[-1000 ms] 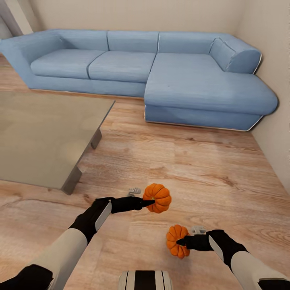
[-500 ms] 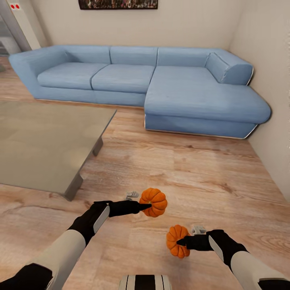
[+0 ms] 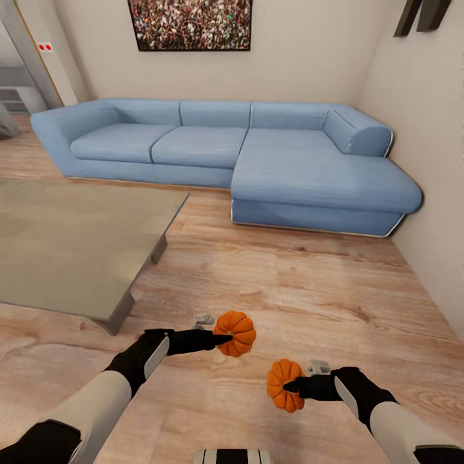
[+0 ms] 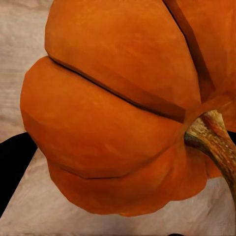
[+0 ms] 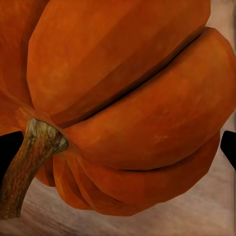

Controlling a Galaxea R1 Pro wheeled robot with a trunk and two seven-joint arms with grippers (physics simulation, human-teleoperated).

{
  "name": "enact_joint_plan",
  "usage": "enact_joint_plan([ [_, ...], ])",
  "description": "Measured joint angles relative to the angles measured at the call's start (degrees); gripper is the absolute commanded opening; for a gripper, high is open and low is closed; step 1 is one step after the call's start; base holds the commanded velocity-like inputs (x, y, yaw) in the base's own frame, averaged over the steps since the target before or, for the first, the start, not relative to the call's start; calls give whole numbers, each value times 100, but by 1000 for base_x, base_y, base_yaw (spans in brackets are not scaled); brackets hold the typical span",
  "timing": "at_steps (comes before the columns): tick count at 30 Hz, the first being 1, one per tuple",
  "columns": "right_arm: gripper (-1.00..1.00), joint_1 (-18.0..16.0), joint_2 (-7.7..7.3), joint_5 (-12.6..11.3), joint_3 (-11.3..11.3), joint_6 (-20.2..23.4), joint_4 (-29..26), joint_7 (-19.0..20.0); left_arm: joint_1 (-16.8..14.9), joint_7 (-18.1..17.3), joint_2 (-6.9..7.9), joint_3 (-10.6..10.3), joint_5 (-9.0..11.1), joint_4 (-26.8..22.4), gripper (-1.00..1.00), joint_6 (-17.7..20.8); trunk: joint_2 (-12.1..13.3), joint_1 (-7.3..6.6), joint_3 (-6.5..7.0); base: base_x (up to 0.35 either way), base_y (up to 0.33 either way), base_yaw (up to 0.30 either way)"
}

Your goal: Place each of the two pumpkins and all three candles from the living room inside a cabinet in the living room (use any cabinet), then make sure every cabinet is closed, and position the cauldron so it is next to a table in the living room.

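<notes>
Blue corner sofa sprawls across the upper half of the frame, hard against the back wall, with a crowd picture hanging above it at the top. Pale plank floor runs everywhere below. At the left edge sits the low glass-topped table, grey legs on the floor, its top bare.

Down in the lower middle, both arms reach inward, each carrying a pumpkin clear of the floor. The left pincer is clenched on the left pumpkin, just left of centre; up close, its orange ribs crowd the wrist camera, stem off to one side. The right pincer grips the right pumpkin, lower and further right, stem showing in its wrist camera. The two pumpkins hang near each other, not touching.
</notes>
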Motion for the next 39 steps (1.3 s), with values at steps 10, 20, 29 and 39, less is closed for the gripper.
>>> enact_joint_plan([
  [10, -100, 0, -14, -5, -4, 7, 0, -5, 0, 427, 3, -3, 51, 426, -100, -487, 13, -26, 224, 0, 0, 0],
  [20, -100, 0, -14, -5, -10, 8, -6, -8, -1, 434, -3, -3, 65, 571, -100, -592, 15, -27, 283, -34, 0, 25],
  [29, -100, 1, -14, 4, -3, 7, -7, -9, 0, 436, -4, -12, 42, 627, -100, -599, 15, -25, 358, -281, 0, 70],
  [39, -100, 1, -13, 24, -1, 5, -6, -11, 0, 445, -4, -14, 37, 739, -100, -607, 15, -25, 421, -304, 0, 64],
])
